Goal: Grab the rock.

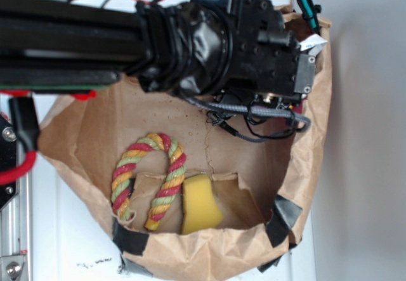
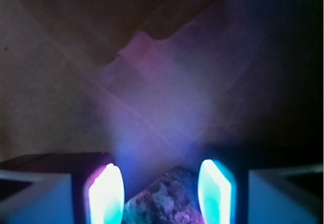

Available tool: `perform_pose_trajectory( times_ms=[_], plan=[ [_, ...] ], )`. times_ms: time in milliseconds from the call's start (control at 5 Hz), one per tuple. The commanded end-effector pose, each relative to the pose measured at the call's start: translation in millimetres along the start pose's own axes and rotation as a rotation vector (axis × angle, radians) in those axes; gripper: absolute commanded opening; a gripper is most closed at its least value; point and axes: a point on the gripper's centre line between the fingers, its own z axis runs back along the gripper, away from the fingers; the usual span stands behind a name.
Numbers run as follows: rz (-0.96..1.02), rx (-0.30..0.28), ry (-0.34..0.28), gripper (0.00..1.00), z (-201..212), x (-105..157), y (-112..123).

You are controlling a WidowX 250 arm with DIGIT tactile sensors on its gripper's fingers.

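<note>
In the wrist view the rock point(image 2: 164, 201), a dark, rough, speckled lump, sits between my two glowing fingers point(image 2: 106, 196) at the bottom edge. It fills the gap between them low down. My gripper point(image 2: 162, 164) is shut on the rock, with blurred brown paper beyond it. In the exterior view the arm's black wrist point(image 1: 254, 46) hangs over the upper right of the paper bag point(image 1: 311, 154). It hides both the fingers and the rock.
Inside the bag lie a red, yellow and green twisted candy cane and a yellow sponge wedge point(image 1: 200, 205) near the front. Black tape point(image 1: 285, 214) patches the bag's rim. A metal rail point(image 1: 13, 230) runs along the left.
</note>
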Motion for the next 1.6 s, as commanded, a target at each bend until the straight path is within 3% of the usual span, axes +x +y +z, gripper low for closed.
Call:
perform_pose_trajectory(
  times_ms=[0, 200, 400, 600, 800, 1000, 1400],
  plan=[
    [0.029, 0.075, -0.039, 0.00, 14.9, -1.9, 26.1],
    [0.040, 0.063, -0.044, 0.00, 18.7, -2.2, 26.6],
    [0.107, 0.004, -0.068, 0.00, 34.6, -0.8, 25.4],
    [0.263, -0.141, -0.183, 0.00, 86.2, 7.6, 12.0],
    [0.399, -0.200, -0.267, 0.00, 133.2, 11.7, 0.7],
    [0.460, -0.271, -0.291, 0.00, 162.1, 3.5, -11.3],
    [0.516, -0.316, -0.252, 0.00, 188.4, -0.7, -29.4]
  ],
)
